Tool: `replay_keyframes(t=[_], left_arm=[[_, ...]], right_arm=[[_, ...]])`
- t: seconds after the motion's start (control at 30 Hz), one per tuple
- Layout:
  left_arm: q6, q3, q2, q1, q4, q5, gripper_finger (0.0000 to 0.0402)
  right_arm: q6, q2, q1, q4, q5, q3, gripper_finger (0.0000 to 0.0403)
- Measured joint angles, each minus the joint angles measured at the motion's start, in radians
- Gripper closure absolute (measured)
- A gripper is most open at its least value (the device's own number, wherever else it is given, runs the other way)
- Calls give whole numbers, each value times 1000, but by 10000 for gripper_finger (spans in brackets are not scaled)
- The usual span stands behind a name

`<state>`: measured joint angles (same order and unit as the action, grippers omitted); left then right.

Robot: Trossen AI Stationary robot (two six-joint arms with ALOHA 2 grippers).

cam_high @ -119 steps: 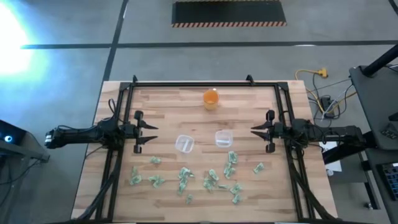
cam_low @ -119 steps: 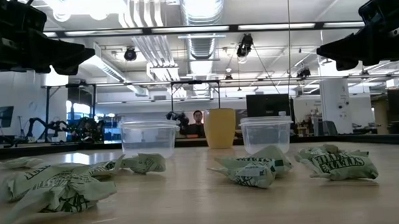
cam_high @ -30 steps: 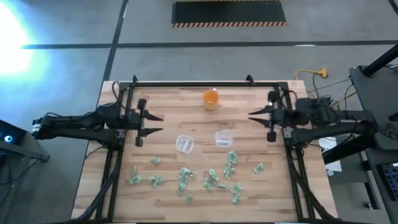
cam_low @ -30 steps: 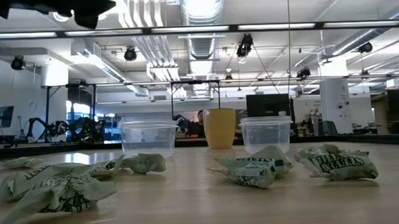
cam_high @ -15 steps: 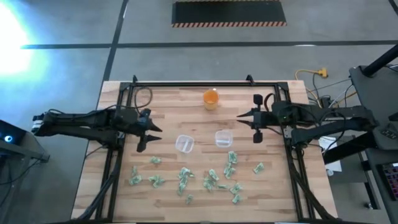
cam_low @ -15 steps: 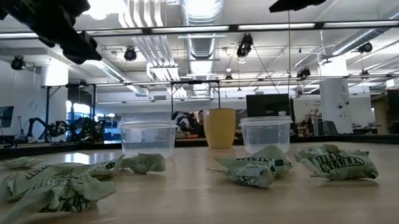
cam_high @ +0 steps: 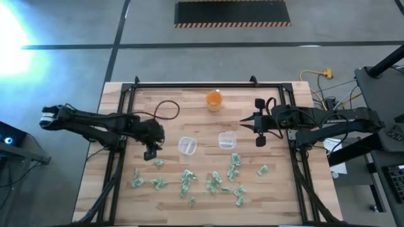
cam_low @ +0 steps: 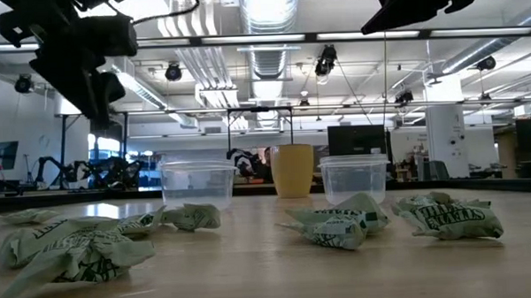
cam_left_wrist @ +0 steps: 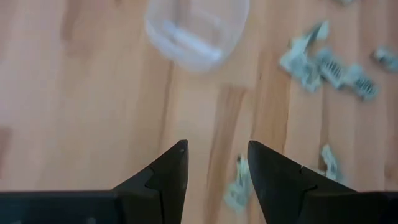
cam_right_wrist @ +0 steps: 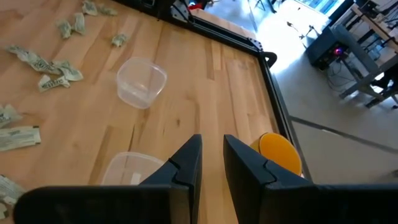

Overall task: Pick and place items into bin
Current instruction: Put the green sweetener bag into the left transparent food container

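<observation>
- Crumpled pale green and whitish items (cam_low: 74, 249) lie scattered across the near half of the light wooden table (cam_high: 170, 107), wrinkled, with dark print.
- The left gripper (cam_high: 150, 150) hangs well above one item at the scatter's left edge, fingers spread, empty.
- Two clear tubs (cam_high: 187, 145) sit mid-table; the right gripper (cam_high: 257, 131) hovers beside the right-hand one, narrowly parted, holding nothing.
- An orange cup (cam_high: 214, 99) stands farther back.
- Beyond: a bright workshop hall.

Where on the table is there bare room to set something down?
Bare wood lies between the orange cup and the two tubs, and on both sides of the cup along the far edge. The near half is crowded with crumpled pieces.
</observation>
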<state>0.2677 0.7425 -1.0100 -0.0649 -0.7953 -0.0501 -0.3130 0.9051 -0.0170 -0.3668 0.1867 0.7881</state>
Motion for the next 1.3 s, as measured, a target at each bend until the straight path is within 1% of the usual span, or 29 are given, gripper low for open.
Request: replay_keyframes(t=[0.23, 0.4, 0.6, 0.87, 1.03, 1.3], left_arm=[[105, 0, -111, -107, -9, 10, 256], [161, 0, -169, -185, -9, 60, 271], [221, -1, -233, -254, -7, 82, 288], [233, -4, -296, -271, 5, 82, 291], [293, -10, -334, -271, 2, 76, 291], [268, -6, -375, -271, 0, 66, 291]], right_arm=[[18, 0, 0, 1, -1, -7, 346], [23, 0, 0, 3, -2, -7, 346], [26, 2, 0, 3, -4, -10, 346], [25, 2, 0, 4, -4, -12, 346], [26, 2, 0, 4, -4, -12, 346], [32, 2, 0, 4, -4, -14, 346]])
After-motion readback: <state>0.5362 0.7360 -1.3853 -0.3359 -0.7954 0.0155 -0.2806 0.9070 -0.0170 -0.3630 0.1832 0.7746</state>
